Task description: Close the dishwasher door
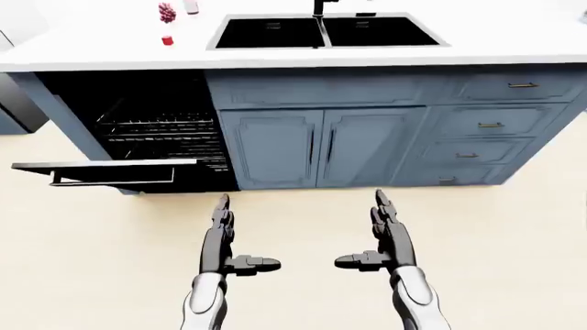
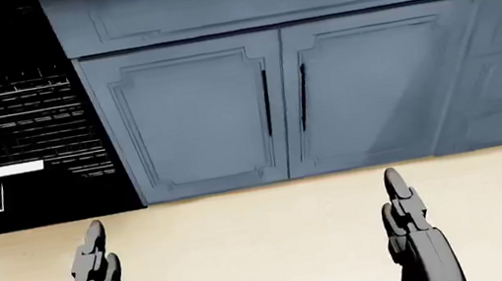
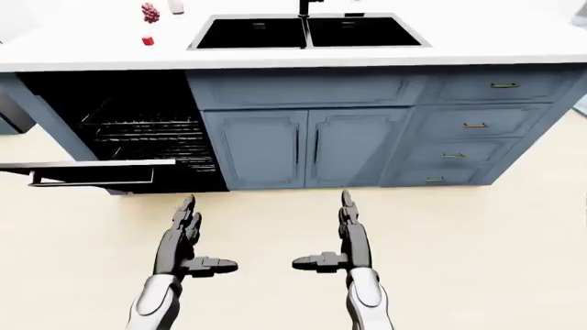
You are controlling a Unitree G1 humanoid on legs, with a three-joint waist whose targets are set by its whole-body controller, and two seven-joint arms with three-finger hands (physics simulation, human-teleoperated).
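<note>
The dishwasher (image 1: pixel 151 127) sits at the left of the blue island, its black cavity showing wire racks (image 1: pixel 160 134). Its door (image 1: pixel 105 172) hangs down flat and open, sticking out leftward with a pale top edge and a handle bar. My left hand (image 1: pixel 223 237) is open, fingers stretched toward the cabinets, thumb pointing inward. It is below and to the right of the door, not touching it. My right hand (image 1: pixel 385 234) is open too, mirrored, in front of the cabinet doors (image 1: pixel 321 148). Neither hand holds anything.
The white countertop (image 1: pixel 495 45) carries a black double sink (image 1: pixel 321 31) with a faucet and small red items (image 1: pixel 167 17) at the left. A stack of drawers (image 1: pixel 486 130) stands at the right of the island. Beige floor lies under my hands.
</note>
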